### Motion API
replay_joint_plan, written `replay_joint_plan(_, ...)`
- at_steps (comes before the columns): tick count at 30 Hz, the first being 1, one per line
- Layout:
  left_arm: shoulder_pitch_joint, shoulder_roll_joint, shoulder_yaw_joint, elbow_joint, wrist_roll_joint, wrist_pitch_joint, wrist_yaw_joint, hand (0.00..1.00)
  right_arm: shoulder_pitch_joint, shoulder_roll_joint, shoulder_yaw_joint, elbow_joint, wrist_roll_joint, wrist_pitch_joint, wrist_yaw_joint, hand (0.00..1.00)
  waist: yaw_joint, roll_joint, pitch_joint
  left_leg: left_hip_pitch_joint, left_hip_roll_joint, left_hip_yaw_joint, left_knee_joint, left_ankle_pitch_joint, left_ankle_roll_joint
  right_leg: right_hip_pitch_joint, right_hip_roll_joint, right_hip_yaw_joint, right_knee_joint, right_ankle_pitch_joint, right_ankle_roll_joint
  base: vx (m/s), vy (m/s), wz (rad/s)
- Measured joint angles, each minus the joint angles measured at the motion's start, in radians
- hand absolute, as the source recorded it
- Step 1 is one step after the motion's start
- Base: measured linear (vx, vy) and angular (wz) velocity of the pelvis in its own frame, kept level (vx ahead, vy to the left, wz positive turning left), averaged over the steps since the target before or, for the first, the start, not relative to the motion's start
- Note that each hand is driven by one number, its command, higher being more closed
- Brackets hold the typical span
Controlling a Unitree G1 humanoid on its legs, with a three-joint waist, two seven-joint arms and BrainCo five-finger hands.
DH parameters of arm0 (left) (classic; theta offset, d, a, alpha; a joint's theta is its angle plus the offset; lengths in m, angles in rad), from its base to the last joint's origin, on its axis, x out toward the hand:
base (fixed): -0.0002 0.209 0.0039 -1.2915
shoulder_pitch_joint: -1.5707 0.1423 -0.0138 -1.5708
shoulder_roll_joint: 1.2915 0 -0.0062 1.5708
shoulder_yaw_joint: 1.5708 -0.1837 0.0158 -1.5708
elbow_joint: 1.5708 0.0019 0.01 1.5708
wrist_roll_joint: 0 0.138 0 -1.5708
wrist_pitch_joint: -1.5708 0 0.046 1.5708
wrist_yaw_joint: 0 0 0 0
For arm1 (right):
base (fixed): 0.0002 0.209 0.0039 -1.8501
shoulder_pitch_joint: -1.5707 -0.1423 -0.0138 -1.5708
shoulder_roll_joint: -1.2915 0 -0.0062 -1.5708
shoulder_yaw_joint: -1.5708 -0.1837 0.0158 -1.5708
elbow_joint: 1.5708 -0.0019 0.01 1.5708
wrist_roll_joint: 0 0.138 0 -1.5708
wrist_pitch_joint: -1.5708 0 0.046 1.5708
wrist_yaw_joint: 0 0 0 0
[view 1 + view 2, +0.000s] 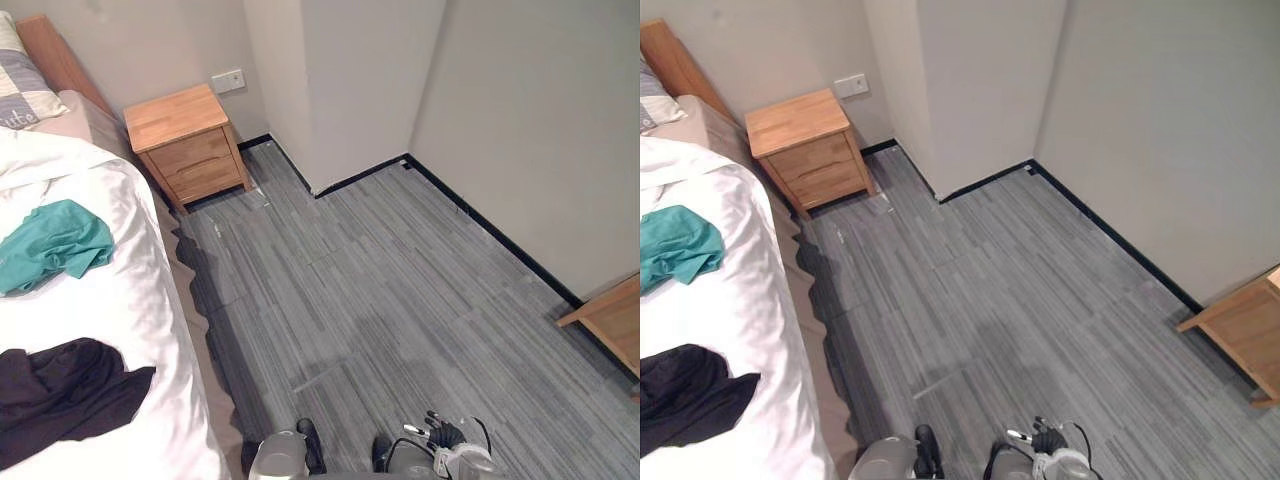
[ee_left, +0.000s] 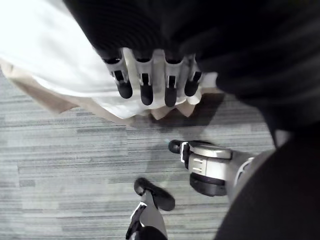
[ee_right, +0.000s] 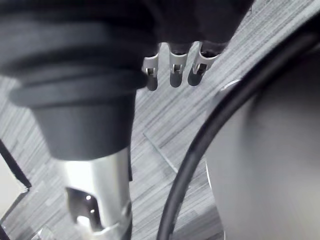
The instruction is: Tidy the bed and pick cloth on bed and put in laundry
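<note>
A white duvet (image 1: 130, 290) covers the bed along the left side. On it lie a crumpled teal cloth (image 1: 55, 245) and, nearer to me, a black cloth (image 1: 65, 390) close to the bed's edge. My left hand (image 2: 146, 82) hangs beside the bed with its fingers straight and nothing in it; the duvet's edge (image 2: 45, 50) and a beige bed skirt (image 2: 65, 102) show past them. My right hand (image 3: 172, 67) hangs over the grey floor, fingers relaxed and holding nothing. Both hands are low and away from the cloths.
A grey-and-white pillow (image 1: 20, 85) lies at the head of the bed. A wooden nightstand (image 1: 190, 140) stands by the wall beside it. A wall column (image 1: 350, 90) juts out behind the grey plank floor (image 1: 400, 290). A wooden piece of furniture (image 1: 615, 320) stands at the right.
</note>
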Motion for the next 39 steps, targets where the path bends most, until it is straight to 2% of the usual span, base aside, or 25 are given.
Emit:
replay_joint_plan(1, -0.009, 0.024, -0.015, 0.004, 0.014, 0.002, -0.002, 0.00, 0.001, 0.011, -0.010, -0.013, 0.015, -0.008, 0.007, 0.00, -0.012, -0.012, -0.001, 0.049, -0.025, -0.020, -0.050, 0.006, 0.002, -0.072, -0.044, -0.024, 0.157, 0.050, 0.017, 0.21, -0.070, 0.17)
replay_joint_plan(3, -0.026, 0.058, -0.032, 0.005, 0.026, 0.002, -0.009, 0.00, 0.013, 0.019, -0.024, -0.022, 0.028, -0.021, 0.008, 0.00, -0.024, -0.025, -0.002, 0.097, -0.018, -0.054, -0.055, 0.006, 0.003, -0.095, -0.078, -0.085, 0.221, 0.015, 0.014, 0.18, -0.120, 0.43)
replay_joint_plan(4, -0.057, 0.083, -0.035, 0.017, 0.024, 0.006, 0.004, 0.00, 0.020, 0.022, -0.021, -0.016, 0.033, -0.031, 0.008, 0.00, -0.024, -0.026, -0.003, 0.134, -0.002, -0.096, -0.055, 0.006, 0.002, -0.095, -0.081, -0.121, 0.163, -0.025, -0.007, 0.18, -0.213, 0.59)
replay_joint_plan(6, -0.100, 0.095, -0.034, 0.019, 0.024, 0.006, 0.007, 0.00, 0.023, 0.023, -0.021, -0.014, 0.041, -0.046, 0.008, 0.00, -0.029, -0.021, 0.000, 0.153, 0.034, -0.145, -0.057, -0.002, -0.011, -0.102, -0.062, -0.156, 0.018, -0.027, -0.023, 0.18, -0.257, 0.64)
replay_joint_plan(9, -0.128, 0.117, -0.036, 0.034, 0.047, 0.011, 0.010, 0.00, 0.022, 0.029, -0.019, -0.016, 0.075, -0.058, -0.003, 0.00, -0.039, -0.020, 0.000, 0.180, 0.091, -0.222, -0.108, -0.023, -0.052, -0.129, -0.029, -0.134, -0.420, 0.165, -0.016, 0.25, -0.371, 0.68)
replay_joint_plan(10, -0.129, 0.110, 0.004, 0.030, 0.046, 0.012, 0.010, 0.00, 0.023, 0.030, -0.023, -0.026, 0.078, -0.059, -0.014, 0.00, -0.038, -0.026, -0.001, 0.187, 0.112, -0.237, -0.109, -0.024, -0.094, -0.142, -0.036, -0.098, -0.563, 0.237, -0.014, 0.31, -0.489, 0.51)
replay_joint_plan(12, -0.127, 0.113, 0.062, 0.026, 0.046, 0.019, 0.010, 0.00, 0.033, 0.048, -0.021, -0.040, 0.078, -0.052, -0.024, 0.00, -0.030, -0.055, 0.007, 0.225, 0.120, -0.243, -0.074, -0.052, -0.151, -0.127, -0.056, -0.056, -0.606, 0.234, -0.004, 0.34, -0.576, 0.37)
replay_joint_plan(13, -0.127, 0.090, 0.093, 0.025, 0.049, 0.032, 0.015, 0.00, 0.030, 0.037, -0.020, -0.056, 0.076, -0.042, -0.027, 0.00, -0.021, -0.015, 0.012, 0.262, 0.174, -0.248, -0.041, -0.072, -0.183, -0.123, -0.021, -0.048, -0.528, 0.336, -0.005, 0.37, -0.607, 0.35)
replay_joint_plan(14, -0.125, 0.063, 0.117, 0.026, 0.058, 0.047, 0.035, 0.00, 0.029, 0.022, -0.015, -0.083, 0.075, -0.037, -0.028, 0.00, -0.028, 0.030, 0.010, 0.274, 0.228, -0.250, -0.015, -0.079, -0.195, -0.129, 0.016, -0.061, -0.435, 0.324, -0.033, 0.44, -0.672, 0.34)
replay_joint_plan(16, -0.126, 0.045, 0.160, 0.012, 0.063, 0.047, 0.044, 0.00, 0.028, 0.011, -0.007, -0.099, 0.073, -0.011, -0.028, 0.00, -0.028, 0.052, 0.002, 0.265, 0.263, -0.280, 0.051, -0.021, -0.187, -0.124, 0.022, -0.105, -0.349, 0.231, -0.076, 0.31, -0.437, 0.55)
replay_joint_plan(17, -0.121, 0.044, 0.186, -0.009, 0.065, 0.046, 0.041, 0.00, 0.027, 0.011, 0.011, -0.098, 0.073, 0.008, -0.027, 0.00, -0.020, 0.040, 0.001, 0.217, 0.265, -0.320, 0.147, 0.023, -0.168, -0.115, 0.017, -0.121, -0.319, 0.194, -0.085, 0.31, -0.503, 0.56)
replay_joint_plan(20, -0.106, 0.006, 0.258, -0.054, 0.063, 0.026, 0.025, 0.00, 0.029, -0.005, 0.063, -0.097, 0.065, 0.047, -0.013, 0.00, -0.013, 0.045, 0.003, 0.018, 0.304, -0.425, 0.539, 0.258, -0.123, -0.010, 0.041, -0.157, -0.344, 0.125, -0.106, 0.35, -0.417, 0.29)
replay_joint_plan(21, -0.103, -0.001, 0.242, -0.045, 0.061, 0.014, 0.028, 0.00, 0.021, -0.014, 0.081, -0.071, 0.064, 0.052, 0.000, 0.00, -0.007, 0.047, 0.010, -0.055, 0.305, -0.431, 0.696, 0.152, -0.139, 0.082, 0.062, -0.158, -0.405, 0.116, -0.117, 0.39, -0.272, -0.06)
replay_joint_plan(22, -0.097, 0.000, 0.223, -0.043, 0.060, 0.014, 0.030, 0.00, 0.017, -0.014, 0.085, -0.049, 0.063, 0.056, 0.005, 0.00, -0.001, 0.040, 0.010, -0.086, 0.269, -0.389, 0.710, 0.056, -0.132, 0.145, 0.060, -0.152, -0.447, 0.116, -0.124, 0.39, -0.250, -0.13)
replay_joint_plan(24, -0.086, -0.014, 0.205, -0.042, 0.040, 0.009, 0.032, 0.00, 0.004, -0.015, 0.088, -0.025, 0.060, 0.053, 0.008, 0.00, 0.001, 0.036, 0.010, -0.112, 0.198, -0.278, 0.566, -0.013, -0.130, 0.204, 0.037, -0.151, -0.485, 0.106, -0.117, 0.35, -0.133, -0.25)
replay_joint_plan(25, -0.075, -0.022, 0.181, -0.042, 0.024, 0.000, 0.029, 0.00, 0.004, -0.015, 0.088, -0.024, 0.048, 0.043, 0.008, 0.00, -0.004, 0.042, 0.011, -0.119, 0.136, -0.173, 0.341, 0.002, -0.129, 0.231, 0.022, -0.152, -0.493, 0.088, -0.097, 0.42, -0.069, -0.18)
replay_joint_plan(26, -0.074, -0.024, 0.167, -0.038, 0.021, 0.000, 0.029, 0.00, 0.009, -0.021, 0.083, -0.026, 0.036, 0.032, 0.008, 0.00, -0.007, 0.058, 0.009, -0.122, 0.116, -0.086, 0.177, 0.071, -0.129, 0.249, 0.026, -0.163, -0.502, 0.076, -0.081, 0.37, -0.035, 0.02)
replay_joint_plan(27, -0.074, -0.022, 0.157, -0.024, 0.016, -0.001, 0.026, 0.00, 0.009, -0.025, 0.066, -0.022, 0.032, 0.024, 0.003, 0.00, -0.004, 0.059, 0.008, -0.108, 0.113, 0.022, 0.110, 0.101, 0.011, 0.270, 0.031, -0.172, -0.509, 0.067, -0.059, 0.44, -0.060, 0.39)
replay_joint_plan(29, -0.097, 0.025, 0.152, -0.014, 0.007, -0.004, 0.023, 0.00, 0.009, 0.004, 0.042, -0.015, 0.034, 0.013, -0.012, 0.00, -0.015, 0.000, -0.001, -0.113, 0.080, 0.175, 0.110, 0.089, -0.005, 0.334, -0.009, -0.246, -0.570, 0.072, -0.039, 0.47, -0.074, 0.90)
replay_joint_plan(30, -0.106, 0.031, 0.153, -0.013, 0.007, -0.003, 0.021, 0.00, 0.009, 0.006, 0.037, -0.014, 0.034, 0.010, -0.015, 0.00, -0.017, -0.006, 0.003, -0.112, 0.083, 0.197, 0.119, 0.073, 0.008, 0.340, -0.010, -0.262, -0.573, 0.073, -0.039, 0.41, -0.056, 0.92)
replay_joint_plan(31, -0.117, 0.030, 0.153, -0.007, 0.005, 0.005, 0.017, 0.00, 0.009, 0.003, 0.037, 0.005, 0.034, 0.003, -0.019, 0.00, -0.006, -0.002, 0.003, -0.106, 0.077, 0.190, 0.110, 0.033, 0.049, 0.344, -0.006, -0.275, -0.553, 0.073, -0.038, 0.39, -0.030, 0.60)
replay_joint_plan(33, -0.125, 0.020, 0.159, -0.003, 0.005, 0.027, 0.027, 0.00, -0.010, 0.009, 0.030, 0.010, 0.032, 0.000, -0.018, 0.00, 0.002, -0.004, 0.002, -0.053, 0.063, 0.167, 0.055, 0.020, 0.049, 0.271, -0.039, -0.257, -0.323, 0.066, -0.027, 0.45, 0.013, 0.37)
replay_joint_plan(35, -0.117, 0.034, 0.146, -0.002, 0.008, 0.055, 0.033, 0.00, -0.017, 0.025, 0.009, 0.010, 0.032, -0.021, -0.007, 0.00, -0.006, -0.010, 0.003, 0.027, 0.040, 0.118, -0.007, 0.020, 0.038, 0.114, -0.124, -0.246, 0.081, 0.087, 0.046, 0.34, -0.008, 0.45)
replay_joint_plan(37, -0.123, 0.053, 0.111, -0.001, 0.017, 0.064, 0.049, 0.00, -0.014, 0.024, 0.007, 0.008, 0.033, -0.034, -0.008, 0.00, -0.012, -0.009, 0.005, 0.070, 0.031, 0.072, -0.027, 0.020, 0.036, 0.083, -0.157, -0.283, 0.162, 0.047, 0.043, 0.27, -0.105, 0.96)
replay_joint_plan(39, -0.138, 0.080, 0.068, -0.001, 0.028, 0.072, 0.047, 0.00, 0.002, 0.021, 0.007, 0.011, 0.039, -0.043, -0.008, 0.00, -0.019, -0.010, 0.005, 0.123, 0.032, -0.026, -0.063, 0.027, 0.024, 0.065, -0.133, -0.291, 0.074, 0.001, 0.038, 0.33, -0.226, 1.34)
